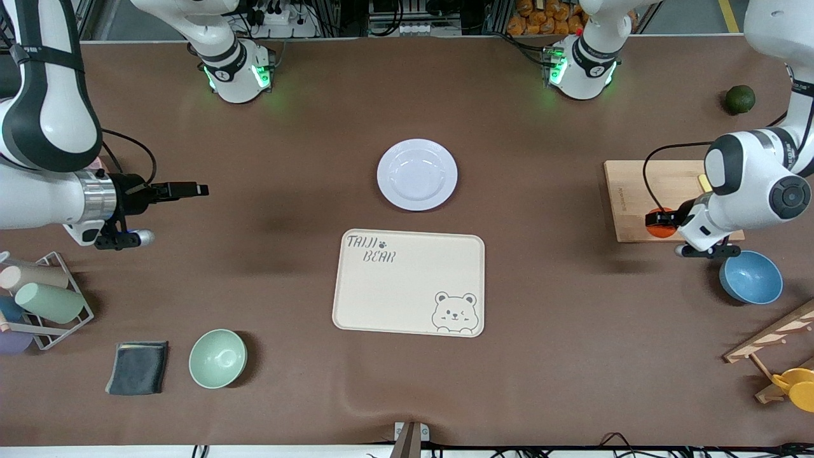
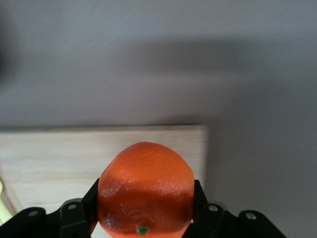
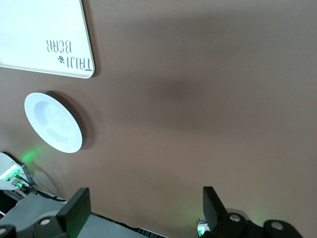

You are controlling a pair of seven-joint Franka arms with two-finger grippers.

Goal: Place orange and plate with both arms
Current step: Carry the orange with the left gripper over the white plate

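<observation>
The orange (image 1: 662, 231) is gripped between the fingers of my left gripper (image 1: 655, 221) at the camera-side edge of a wooden cutting board (image 1: 642, 191). In the left wrist view the orange (image 2: 146, 188) fills the jaws, with the board (image 2: 59, 158) under it. The pale plate (image 1: 417, 174) lies mid-table, farther from the camera than the cream bear tray (image 1: 408, 282). My right gripper (image 1: 191, 189) is open and empty, above bare table toward the right arm's end. Its wrist view shows the plate (image 3: 53, 122) and the tray's corner (image 3: 44, 29) well away from the gripper (image 3: 146, 208).
A blue bowl (image 1: 750, 277) sits beside the board, nearer the camera. A dark green fruit (image 1: 740, 99) lies farther back. A green bowl (image 1: 217, 358), a grey cloth (image 1: 137, 367) and a cup rack (image 1: 44, 299) stand toward the right arm's end. A wooden rack (image 1: 776, 343) is at the near corner.
</observation>
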